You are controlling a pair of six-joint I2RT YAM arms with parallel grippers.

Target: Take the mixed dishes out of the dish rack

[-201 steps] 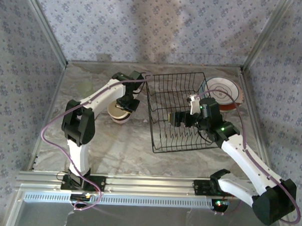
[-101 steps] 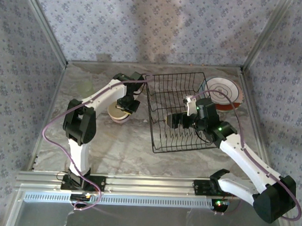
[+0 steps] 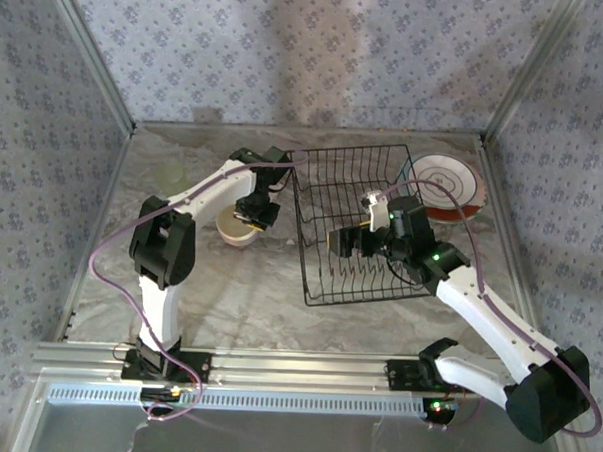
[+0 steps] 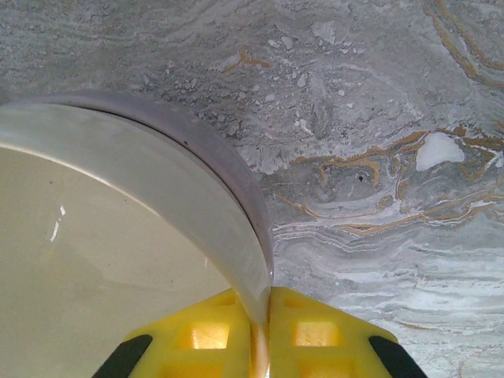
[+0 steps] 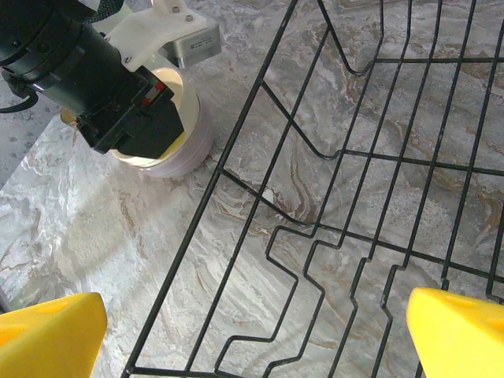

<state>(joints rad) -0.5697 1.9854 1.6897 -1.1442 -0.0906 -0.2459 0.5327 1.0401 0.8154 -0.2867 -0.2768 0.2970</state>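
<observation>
Grey-veined marble tabletop [image 3: 238, 293] is walled by pale floral paper. From its base at the near edge the left arm stands upright to a raised elbow. Its forearm then slants away and rightward, and the wrist folds down. The left gripper [image 3: 254, 212] points down at a cream bowl [image 3: 233, 226] nested in a lilac bowl [image 5: 193, 150]. Both sit on the marble just beside the dish rack [image 3: 343, 188], on its left. In the wrist view its yellow fingers [image 4: 315, 335] are drawn nearly together on the cream bowl's rim, one inside and one outside.

The right arm's elbow juts far right, and its forearm runs back leftward over the rack. The right gripper [image 3: 341, 240] faces left with its jaws spread wide, holding nothing. A ringed plate [image 3: 446, 179] lies on the table beyond the rack's right corner.
</observation>
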